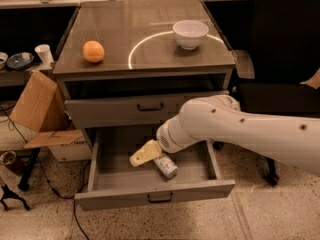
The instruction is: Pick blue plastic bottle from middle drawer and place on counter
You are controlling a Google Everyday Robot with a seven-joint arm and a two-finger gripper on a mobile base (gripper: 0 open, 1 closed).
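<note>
The counter (150,69) carries 2 things: an orange (93,51) near its left edge and a white bowl (190,33) toward its right edge, in the far half. A thin white arc (136,46) curves across the glossy top between them and runs under the bowl.

Below the counter's front edge 2 drawers show. The upper drawer (120,113), with the taller front, is nearly closed. The middle drawer (115,200) is pulled well out toward the camera, its low front panel and dark handle nearest the viewer.

The blue plastic bottle (165,165) lies on its side on the drawer floor, tilted, roughly under the middle of the counter's front edge and a little toward the right corner. It is not on the counter.

The white arm (250,131) comes in from the right, past the counter's front right corner, and reaches down into the open drawer. The gripper (145,154), pale yellow, sits just beside the bottle on its left, touching or nearly touching its upper end. Whether the gripper is spread, closed or pinching the bottle cannot be told from here.

A cardboard box (35,101) leans left of the counter's left edge, and a black chair (285,44) stands beyond the right edge.
</note>
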